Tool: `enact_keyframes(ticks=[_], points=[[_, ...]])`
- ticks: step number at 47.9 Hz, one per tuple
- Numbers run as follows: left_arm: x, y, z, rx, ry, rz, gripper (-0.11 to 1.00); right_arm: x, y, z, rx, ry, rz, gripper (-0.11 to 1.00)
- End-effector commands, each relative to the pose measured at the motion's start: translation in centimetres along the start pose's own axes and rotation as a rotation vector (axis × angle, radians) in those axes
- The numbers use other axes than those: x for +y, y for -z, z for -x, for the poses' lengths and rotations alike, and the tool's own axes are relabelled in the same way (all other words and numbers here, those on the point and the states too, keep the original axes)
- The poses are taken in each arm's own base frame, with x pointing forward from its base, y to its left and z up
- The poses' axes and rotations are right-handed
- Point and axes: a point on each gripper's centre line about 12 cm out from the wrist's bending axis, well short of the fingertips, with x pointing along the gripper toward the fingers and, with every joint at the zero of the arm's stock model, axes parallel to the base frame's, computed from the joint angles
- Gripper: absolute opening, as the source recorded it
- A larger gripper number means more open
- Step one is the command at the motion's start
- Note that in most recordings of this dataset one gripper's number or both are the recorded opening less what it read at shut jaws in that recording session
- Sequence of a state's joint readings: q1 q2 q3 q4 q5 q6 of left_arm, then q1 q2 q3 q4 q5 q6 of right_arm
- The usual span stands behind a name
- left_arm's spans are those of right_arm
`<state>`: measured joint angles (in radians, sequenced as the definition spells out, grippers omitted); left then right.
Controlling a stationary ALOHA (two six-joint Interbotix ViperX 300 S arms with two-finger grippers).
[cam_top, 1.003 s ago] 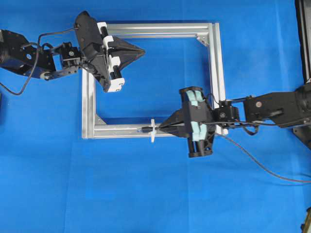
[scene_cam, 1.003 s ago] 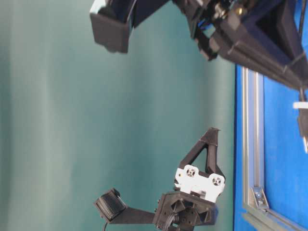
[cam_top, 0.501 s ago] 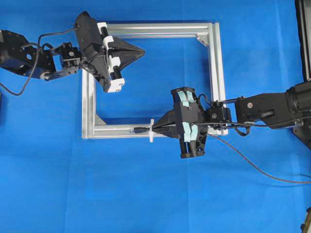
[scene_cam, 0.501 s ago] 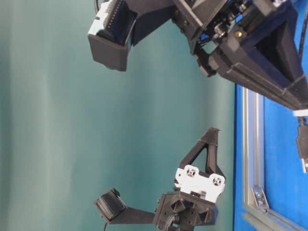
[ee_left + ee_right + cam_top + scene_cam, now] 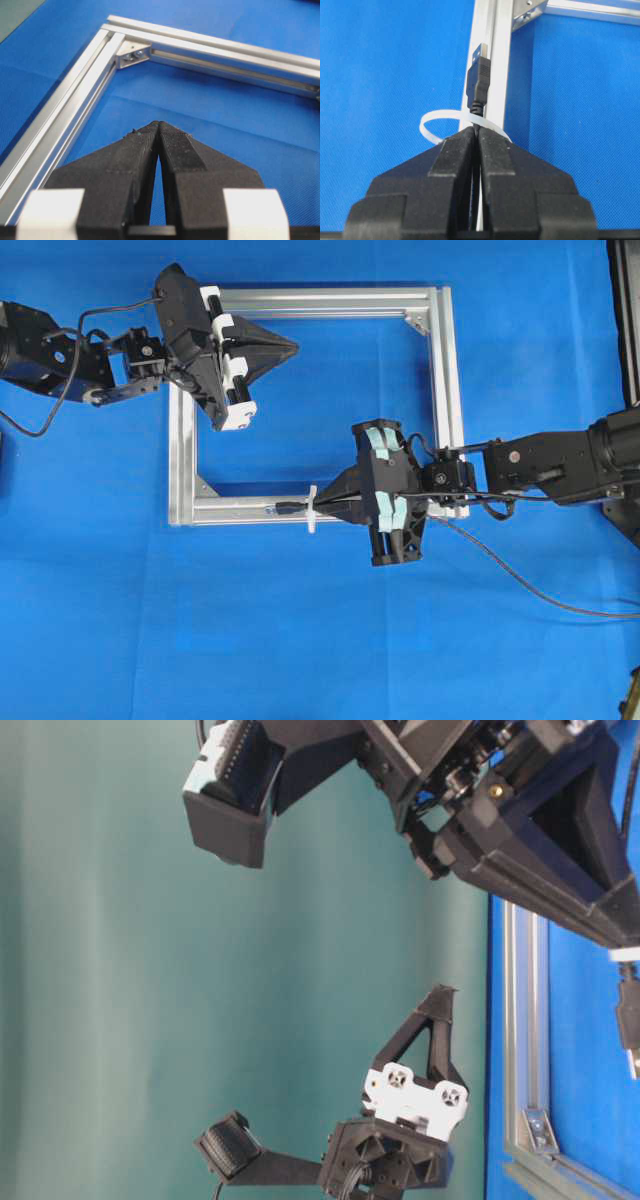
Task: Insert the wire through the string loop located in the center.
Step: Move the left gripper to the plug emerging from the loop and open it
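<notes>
- Right end effector (image 5: 476, 131): clamped on the wire (image 5: 478, 80), plug beyond the string loop (image 5: 440, 120) just ahead.
- Left end effector (image 5: 159, 125): closed, empty, above the frame (image 5: 75, 95).

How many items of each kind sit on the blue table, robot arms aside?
Square silver aluminium frame: 1
Thin black wire with a metal-tipped plug: 1
Small white string loop: 1
Total: 3

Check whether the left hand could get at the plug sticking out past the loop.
Probably yes. The left hand is shut and empty over the frame; only open blue cloth lies between it and the plug beyond the loop.
</notes>
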<state>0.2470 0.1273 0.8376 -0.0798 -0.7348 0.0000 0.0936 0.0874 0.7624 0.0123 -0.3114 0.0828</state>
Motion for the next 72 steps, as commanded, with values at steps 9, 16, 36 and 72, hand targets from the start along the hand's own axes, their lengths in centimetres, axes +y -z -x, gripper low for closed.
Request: enact_keyframes(ticks=[9,16,36,72], points=[[-1.4,-1.1,0.4,-0.034,0.038,-0.005,0.00,0.0,-1.0,0.1,-0.029,-0.001,-0.001,-0.03],[-3.5,-0.6,0.9,-0.014,0.093,-0.010,0.00,0.0,-0.9,0.1,-0.029,-0.001,-0.001,-0.03],[-10.5,0.7,3.3,0.022,0.285,-0.019,0.00,0.0,-1.0,0.2,-0.029,-0.002,0.002,-0.03],[-13.4,0.9,3.9,0.044,0.360,0.014,0.00,0.0,-0.9,0.2,-0.028,-0.001,0.001,-0.03]])
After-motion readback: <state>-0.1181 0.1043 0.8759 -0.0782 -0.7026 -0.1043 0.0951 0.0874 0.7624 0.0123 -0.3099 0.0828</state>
